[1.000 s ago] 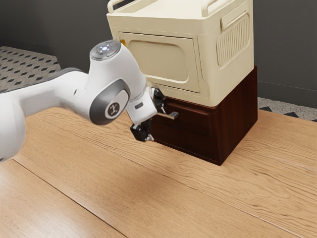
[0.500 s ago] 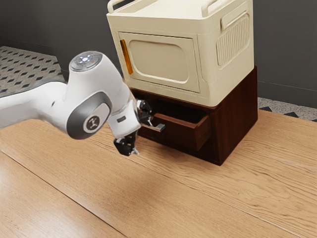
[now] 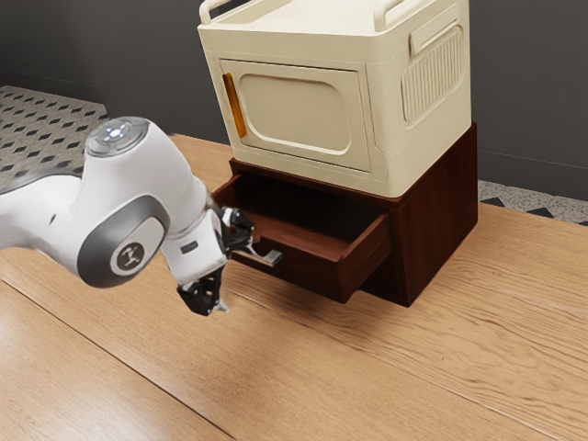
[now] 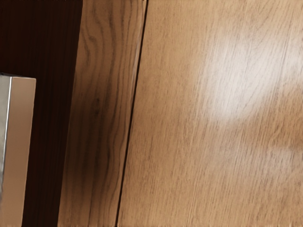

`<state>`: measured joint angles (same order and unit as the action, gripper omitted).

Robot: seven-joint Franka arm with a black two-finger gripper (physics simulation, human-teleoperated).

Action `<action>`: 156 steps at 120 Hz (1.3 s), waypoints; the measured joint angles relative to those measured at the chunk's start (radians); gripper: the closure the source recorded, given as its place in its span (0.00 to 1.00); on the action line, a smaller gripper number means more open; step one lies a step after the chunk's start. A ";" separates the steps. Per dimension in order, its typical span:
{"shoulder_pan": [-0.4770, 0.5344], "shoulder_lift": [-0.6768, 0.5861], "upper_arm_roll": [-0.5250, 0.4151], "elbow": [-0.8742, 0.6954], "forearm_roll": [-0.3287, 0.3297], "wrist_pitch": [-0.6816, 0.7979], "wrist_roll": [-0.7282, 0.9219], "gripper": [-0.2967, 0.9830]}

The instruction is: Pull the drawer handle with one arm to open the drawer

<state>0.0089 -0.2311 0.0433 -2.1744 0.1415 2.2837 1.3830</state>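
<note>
My black two-finger gripper [image 3: 237, 277] is open, its fingers spread well apart, one higher than the other in the exterior view. The upper one is right at the flat, silvery metal handle [image 3: 271, 258], overlapping part of it; I cannot tell whether they touch. The lower one stands apart from the handle, above the pale wood-grained table [image 3: 367, 386].

The handle is on the front of the dark reddish-brown wooden drawer [image 3: 303, 269], which stands partly open, slid out of its matching box-shaped cabinet [image 3: 439, 216] so that I can see down past its rim to the bottom. The cabinet rests on the table, and on top of it sits a cream-coloured boxy unit [image 3: 390, 110] with rounded rails, a closed panelled door [image 3: 299, 110] and an upright amber strip [image 3: 236, 106] along one side of that door.

In my wrist view the handle's squared end lies beside the dark drawer front, with the table's grain and a thin dark seam [image 4: 131, 118] beyond it. Behind the table, in the exterior view, are a dark grey wall [image 3: 533, 83] and patterned floor tiles [image 3: 46, 124].
</note>
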 joint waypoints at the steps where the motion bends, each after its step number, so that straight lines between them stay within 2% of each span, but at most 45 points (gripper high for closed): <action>1: -0.001 -0.002 0.001 -0.001 0.000 0.000 0.000 0.24; 11: -0.027 -0.017 0.035 -0.014 0.011 -0.002 0.001 0.25; 22: -0.105 -0.040 0.120 -0.025 0.019 -0.005 0.002 0.29; 32: -0.126 -0.065 0.143 -0.029 0.023 -0.011 0.004 0.33; 68: -0.153 -0.230 0.148 -0.030 0.023 -0.103 0.007 0.26; 88: -0.159 -0.202 0.130 0.220 -0.011 -0.273 -0.031 0.24; 96: -0.158 -0.138 0.130 0.336 -0.018 -0.366 -0.081 0.24; 103: -0.158 -0.108 0.130 0.378 -0.022 -0.431 -0.147 0.24; 127: -0.158 -0.091 0.120 0.424 -0.034 -0.602 -0.466 0.23; 156: -0.156 -0.025 0.123 0.443 -0.065 -0.674 -0.760 0.23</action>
<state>-0.1469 -0.2561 0.1667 -1.7319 0.0765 1.6095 0.6228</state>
